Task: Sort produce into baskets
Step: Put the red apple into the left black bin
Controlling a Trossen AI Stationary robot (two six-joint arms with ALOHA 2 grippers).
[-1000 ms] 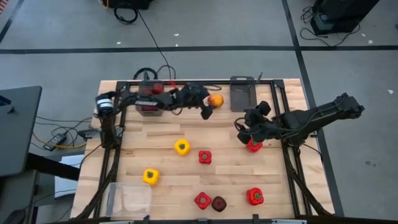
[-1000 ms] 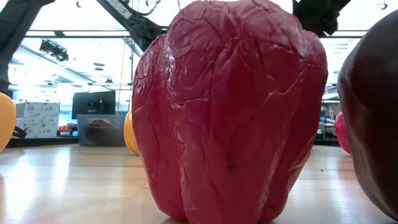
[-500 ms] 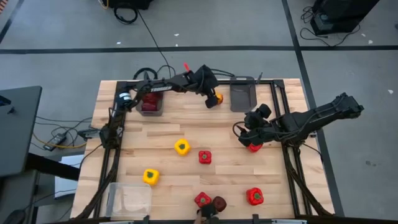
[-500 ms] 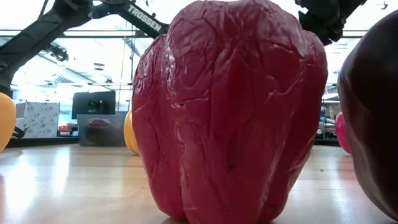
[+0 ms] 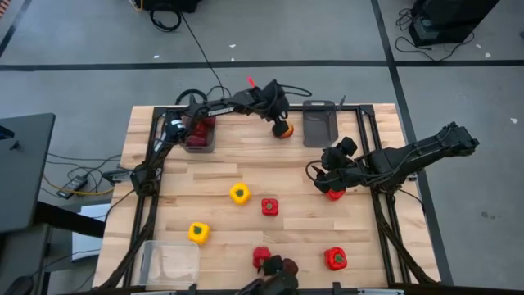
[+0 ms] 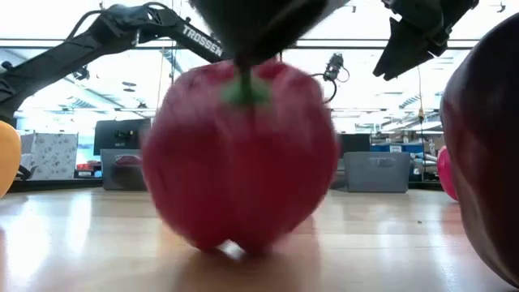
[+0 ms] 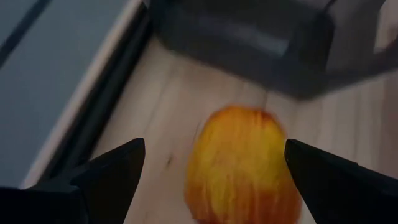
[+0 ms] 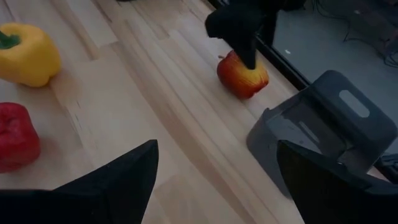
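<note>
The orange-red apple (image 5: 282,129) lies on the table near the far edge. My left gripper (image 5: 275,105) is open above it; in the left wrist view the apple (image 7: 239,165) lies between the two spread fingers, and I cannot tell whether they touch it. My right gripper (image 5: 331,175) is open and empty, high above the table at the right. Two yellow peppers (image 5: 239,193) (image 5: 198,233) and red peppers (image 5: 268,206) (image 5: 335,259) lie loose. One dark grey basket (image 5: 199,136) holds red and maroon pieces. The other (image 5: 319,123) stands beside the apple.
A clear shallow basket (image 5: 172,262) stands at the near left corner. A dark thing (image 5: 278,269) reaches in over the near edge, onto a red pepper (image 5: 262,256). Beside it lies the maroon apple in the high view. The apple fills the low view's right edge (image 6: 486,162).
My left gripper has gone from beside the orange-red apple toward the far edge and now stands over it; the apple has stayed put. The dark thing has come in from the near edge, and the red pepper there has shifted a little away from that edge.
</note>
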